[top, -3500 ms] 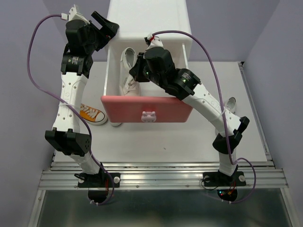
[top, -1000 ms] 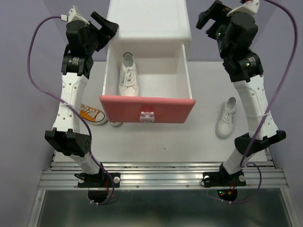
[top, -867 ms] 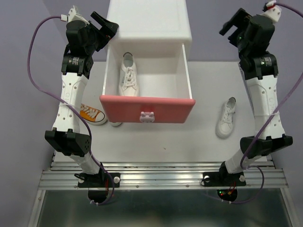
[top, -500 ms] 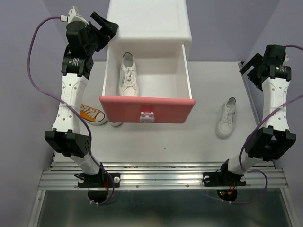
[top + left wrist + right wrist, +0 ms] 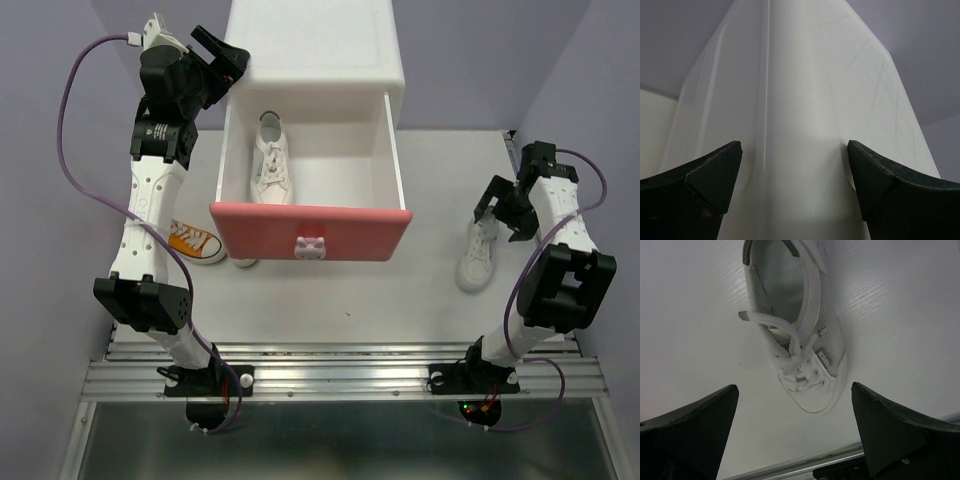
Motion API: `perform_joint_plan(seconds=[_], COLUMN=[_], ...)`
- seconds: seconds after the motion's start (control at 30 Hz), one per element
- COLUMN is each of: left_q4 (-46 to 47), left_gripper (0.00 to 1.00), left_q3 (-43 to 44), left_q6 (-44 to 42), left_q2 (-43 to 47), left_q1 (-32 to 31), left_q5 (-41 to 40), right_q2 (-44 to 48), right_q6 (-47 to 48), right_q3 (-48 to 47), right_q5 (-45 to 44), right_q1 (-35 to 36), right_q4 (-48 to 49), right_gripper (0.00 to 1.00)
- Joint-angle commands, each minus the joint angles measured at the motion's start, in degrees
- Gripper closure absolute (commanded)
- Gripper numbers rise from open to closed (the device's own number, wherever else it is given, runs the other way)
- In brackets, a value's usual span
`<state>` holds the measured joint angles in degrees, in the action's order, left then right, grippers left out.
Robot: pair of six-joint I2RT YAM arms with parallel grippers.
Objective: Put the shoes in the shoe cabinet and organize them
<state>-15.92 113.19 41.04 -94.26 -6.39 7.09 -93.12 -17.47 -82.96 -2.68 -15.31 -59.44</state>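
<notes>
Orange sneaker [image 5: 195, 243] lies on the surface [image 5: 350, 300], left of the open pink drawer [image 5: 310, 232]. Left jaws are spread astride a corner of the white cabinet [image 5: 315, 45]. One white sneaker [image 5: 272, 160] sits inside the drawer. Second white sneaker [image 5: 478, 252] lies on the surface at right, with the right jaws spread above it.

The left arm [image 5: 150, 210] is stretching tall along the left side of the shoe cabinet [image 5: 315, 40]. Its left hand [image 5: 795, 150] is spreading wide open around the cabinet's left corner edge. The right arm [image 5: 565, 270] is standing folded well right of the cabinet, its right hand [image 5: 497, 205] pointing downward, fingers gaping wide, gripping nothing.
</notes>
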Motion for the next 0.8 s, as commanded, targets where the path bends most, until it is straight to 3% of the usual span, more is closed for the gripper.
perform_joint_plan(seconds=[0.0,0.23,0.53,0.57,0.63,0.77], left_q4=[-18.3,-18.0,-17.6,-17.7,-17.7,-17.2], left_gripper=[0.04,0.04,0.04,0.04,0.04,0.04], left_q3=[-5.1,-6.1,-6.8,-6.9,-7.3,-8.5], left_q6=[-7.7,-7.5,-6.3,-6.3,-6.3,-6.2], left_q2=[-4.1,-3.9,-3.4,-3.4,-3.3,-2.7], left_q1=[0.9,0.9,0.9,0.9,0.9,0.9], left_q5=[-4.9,-5.1,-5.9,-5.9,-5.9,-6.0], right_q2=[-1.3,-6.0,-8.0,-7.9,-7.5,-7.5], right_q6=[3.3,4.0,1.8,1.8,2.1,2.4], right_q3=[1.7,0.9,4.3,4.7,5.4,6.9], right_q5=[2.2,4.7,-1.7,-1.8,-1.5,-1.6], right_q1=[-0.1,-0.1,1.2,1.2,1.2,1.8], right_q4=[5.1,8.6,10.5,10.7,11.3,11.0], right_gripper=[0.00,0.03,0.14,0.17,0.31,0.41])
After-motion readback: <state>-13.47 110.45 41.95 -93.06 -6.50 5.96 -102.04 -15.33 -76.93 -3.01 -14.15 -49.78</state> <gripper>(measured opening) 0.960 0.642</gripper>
